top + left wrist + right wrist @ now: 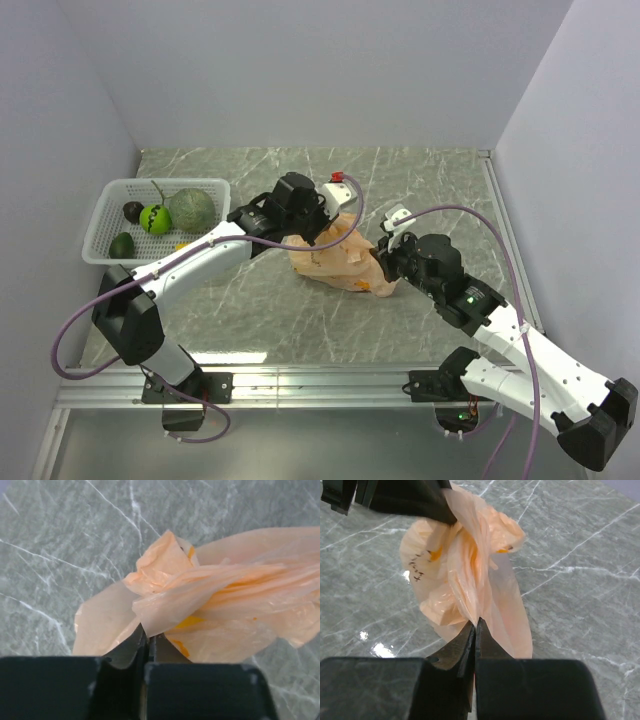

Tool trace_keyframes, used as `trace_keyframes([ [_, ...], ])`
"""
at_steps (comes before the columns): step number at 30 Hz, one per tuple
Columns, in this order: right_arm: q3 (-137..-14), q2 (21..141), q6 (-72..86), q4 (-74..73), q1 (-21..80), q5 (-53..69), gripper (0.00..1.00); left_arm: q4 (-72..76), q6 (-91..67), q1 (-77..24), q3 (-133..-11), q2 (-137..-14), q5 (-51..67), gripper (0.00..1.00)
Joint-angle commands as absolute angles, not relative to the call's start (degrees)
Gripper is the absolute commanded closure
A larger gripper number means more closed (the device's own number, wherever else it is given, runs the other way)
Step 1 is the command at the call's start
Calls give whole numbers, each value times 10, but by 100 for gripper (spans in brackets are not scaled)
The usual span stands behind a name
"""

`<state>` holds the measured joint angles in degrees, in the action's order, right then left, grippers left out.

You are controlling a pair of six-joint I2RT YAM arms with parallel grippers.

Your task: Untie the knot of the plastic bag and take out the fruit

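The pale-orange plastic bag (340,262) hangs crumpled above the marble table between both arms. My left gripper (322,232) is shut on a fold of its film at the bag's far upper side; the left wrist view shows the bag (210,610) pinched at the jaws. My right gripper (384,252) is shut on the film at the bag's right side; the right wrist view shows the bag (470,565) stretched up from my jaws to the left gripper's black fingers (415,500). Yellow and orange print (190,621) shows on the film. I cannot make out the knot.
A white basket (105,215) stands at the far left with a grey-green melon (193,209), a bright green fruit with black marks (155,218) and two dark fruits (133,210). White walls close in on the left, back and right.
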<state>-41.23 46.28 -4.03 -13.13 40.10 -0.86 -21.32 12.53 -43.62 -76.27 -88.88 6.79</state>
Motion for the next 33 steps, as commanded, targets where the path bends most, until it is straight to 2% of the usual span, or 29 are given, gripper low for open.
trace_keyframes([
  [1, -427, 454, -34, -115, 405, -41, 100, -158, 114, -435, -748, -864, 39, 99],
  [5, -405, 425, 18, -96, 404, -142, 100, -103, 36, -392, -726, -852, -21, 99],
  [6, -394, 418, 29, -95, 400, -170, 100, -94, -27, -357, -725, -850, -32, 100],
  [11, -372, 368, 99, -81, 373, -281, 100, -94, -183, -233, -761, -879, -15, 99],
  [17, -384, 349, 151, -62, 348, -272, 100, -38, -295, -193, -780, -873, 126, 100],
  [20, -377, 324, 174, -48, 345, -242, 99, 49, -343, -181, -721, -818, 195, 100],
  [22, -368, 311, 191, -43, 342, -231, 89, 88, -366, -172, -664, -786, 192, 99],
  [25, -370, 301, 221, -95, 337, -304, 64, 2, -332, -166, -646, -759, 90, 100],
  [26, -385, 308, 215, -134, 336, -315, 52, -34, -322, -166, -649, -760, 64, 99],
  [28, -414, 322, 160, -165, 337, -302, 45, -56, -302, -168, -641, -759, 79, 100],
  [29, -450, 341, 145, -191, 337, -259, 40, -48, -301, -176, -630, -749, 93, 99],
  [33, -532, 387, 81, -207, 358, -136, 35, -33, -285, -226, -592, -722, 98, 100],
])
